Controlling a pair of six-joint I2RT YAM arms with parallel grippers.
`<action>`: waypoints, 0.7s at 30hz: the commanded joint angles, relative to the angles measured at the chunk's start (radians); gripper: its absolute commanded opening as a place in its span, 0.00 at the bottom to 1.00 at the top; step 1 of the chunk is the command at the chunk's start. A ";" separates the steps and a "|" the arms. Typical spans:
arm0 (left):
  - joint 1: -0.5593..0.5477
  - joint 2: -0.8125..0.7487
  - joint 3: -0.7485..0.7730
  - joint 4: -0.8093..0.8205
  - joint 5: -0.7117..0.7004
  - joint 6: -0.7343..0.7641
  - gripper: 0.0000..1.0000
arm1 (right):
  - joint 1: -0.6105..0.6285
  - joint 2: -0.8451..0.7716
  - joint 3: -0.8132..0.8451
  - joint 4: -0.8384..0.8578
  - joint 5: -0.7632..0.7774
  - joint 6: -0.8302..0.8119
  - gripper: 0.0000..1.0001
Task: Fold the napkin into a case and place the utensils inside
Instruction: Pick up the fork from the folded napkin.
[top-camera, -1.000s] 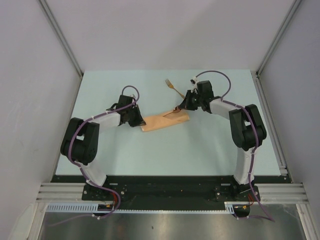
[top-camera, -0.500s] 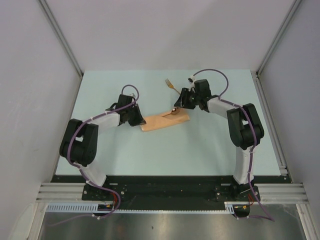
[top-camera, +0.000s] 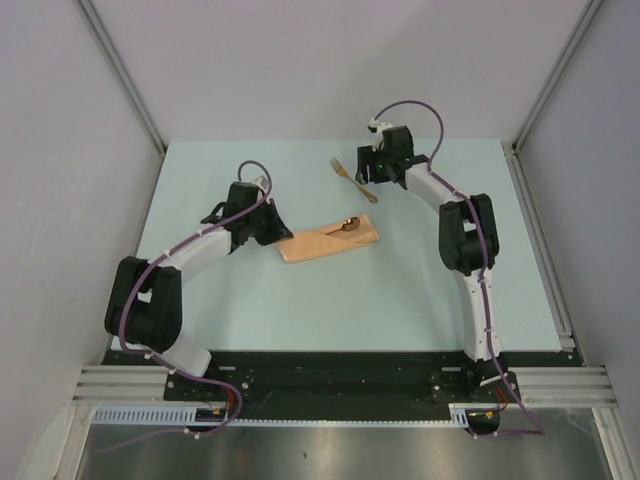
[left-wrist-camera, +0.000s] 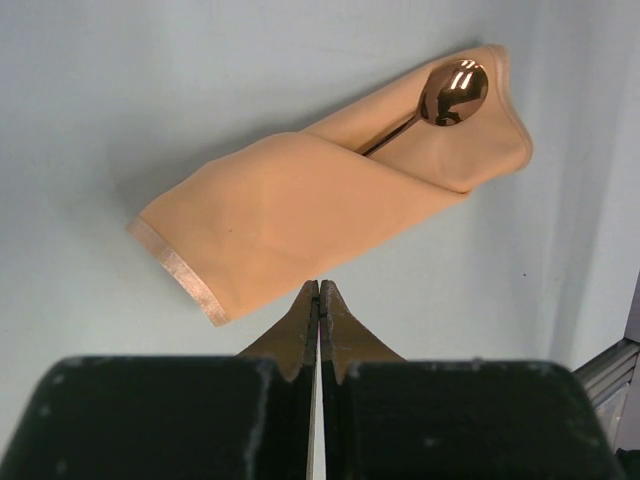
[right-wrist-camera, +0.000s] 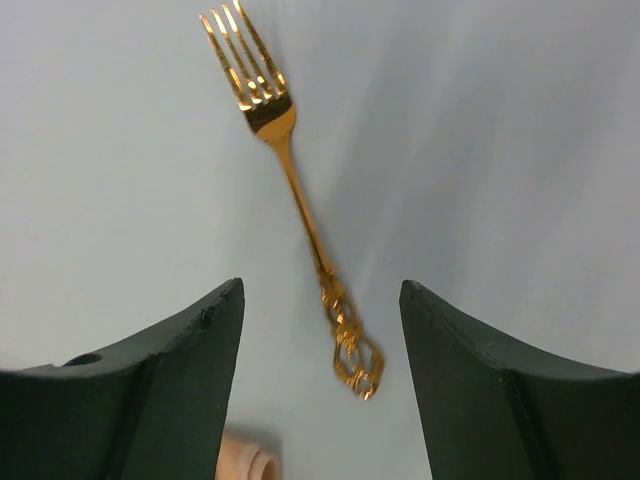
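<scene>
Right gripper (right-wrist-camera: 320, 300) you swung off napkin (left-wrist-camera: 320, 200), back over fork (right-wrist-camera: 300, 210). Your left gripper (left-wrist-camera: 319, 290) sat closed at folded napkin's edge, middle of table (top-camera: 420, 300); spoon (left-wrist-camera: 452, 92) tucked inside, bowl showing. Fork lay beyond, right fingers spread astride.

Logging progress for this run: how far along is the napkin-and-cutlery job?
Done: the napkin is folded into a case with the spoon tucked in, bowl showing. In hand: the right gripper hangs open over the fork. Remaining: grasp the fork and slide it in.
</scene>
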 joint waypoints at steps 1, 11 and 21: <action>-0.008 -0.049 -0.008 0.022 0.044 0.015 0.00 | 0.042 0.165 0.256 -0.221 0.109 -0.192 0.68; -0.014 -0.044 -0.013 0.054 0.101 -0.011 0.04 | 0.064 0.342 0.507 -0.432 0.138 -0.224 0.53; -0.051 0.081 0.116 0.190 0.191 -0.146 0.77 | 0.022 0.206 0.281 -0.457 0.095 -0.117 0.00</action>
